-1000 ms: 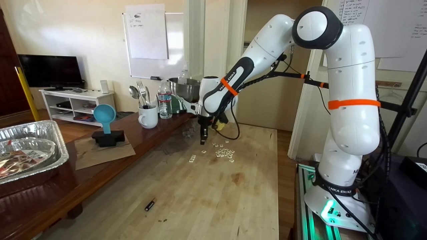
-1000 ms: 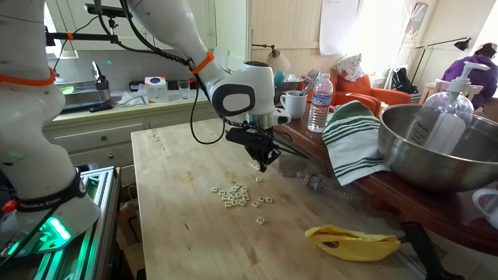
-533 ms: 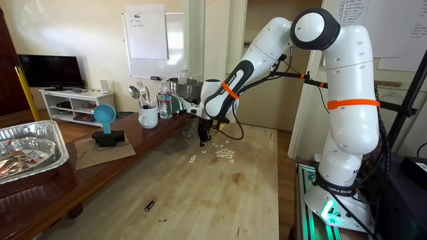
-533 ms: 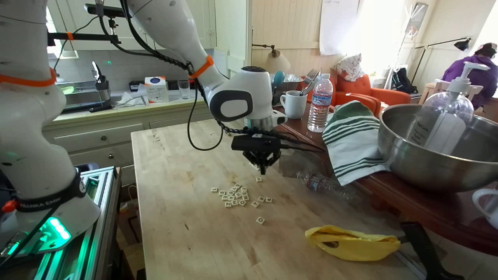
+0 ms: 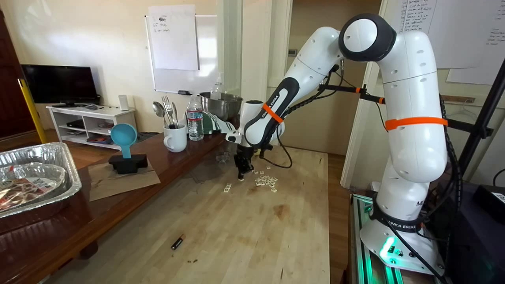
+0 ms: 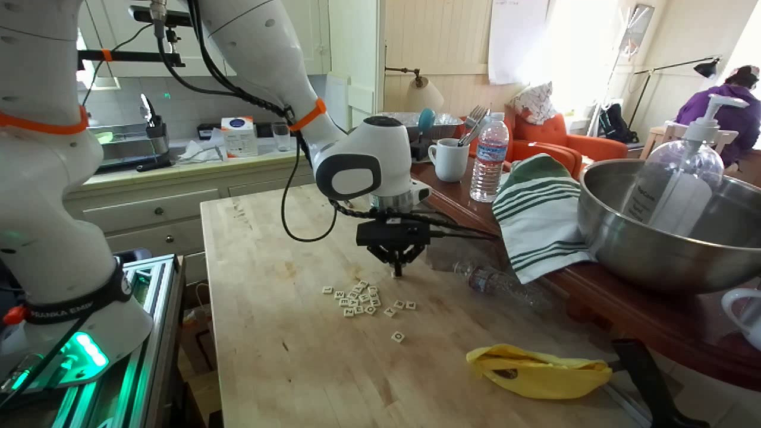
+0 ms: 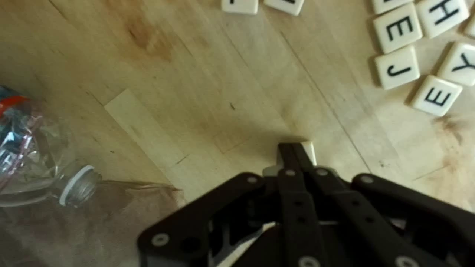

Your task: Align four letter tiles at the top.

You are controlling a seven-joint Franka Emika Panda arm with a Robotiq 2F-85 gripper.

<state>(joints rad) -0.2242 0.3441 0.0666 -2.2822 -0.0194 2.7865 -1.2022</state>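
Many small cream letter tiles lie on the wooden table. A loose pile of tiles shows in both exterior views (image 5: 266, 180) (image 6: 348, 312), with single tiles such as an O tile (image 6: 398, 337) apart from it. A short row of tiles (image 5: 227, 187) lies separate in an exterior view. My gripper (image 7: 293, 145) has its fingers closed together, tips down at a lone tile (image 7: 308, 150). The fingers cover most of that tile, and its edge shows on only one side of them. The gripper also shows in both exterior views (image 5: 240, 177) (image 6: 398, 273). An E tile (image 7: 437, 95) and a J tile (image 7: 397, 67) lie nearby.
A clear plastic bottle (image 7: 22, 148) lies on the table beside the gripper, near a brownish sheet (image 7: 111, 222). A raised dark wood ledge holds a steel bowl (image 6: 654, 255), towel (image 6: 535, 214) and mug (image 6: 450, 160). A yellow object (image 6: 538, 371) and a battery (image 5: 178, 241) lie on the table.
My gripper has come down and straightened from a tilt, and its tips now meet the lone tile that stood uncovered before. The other tiles have not visibly moved.
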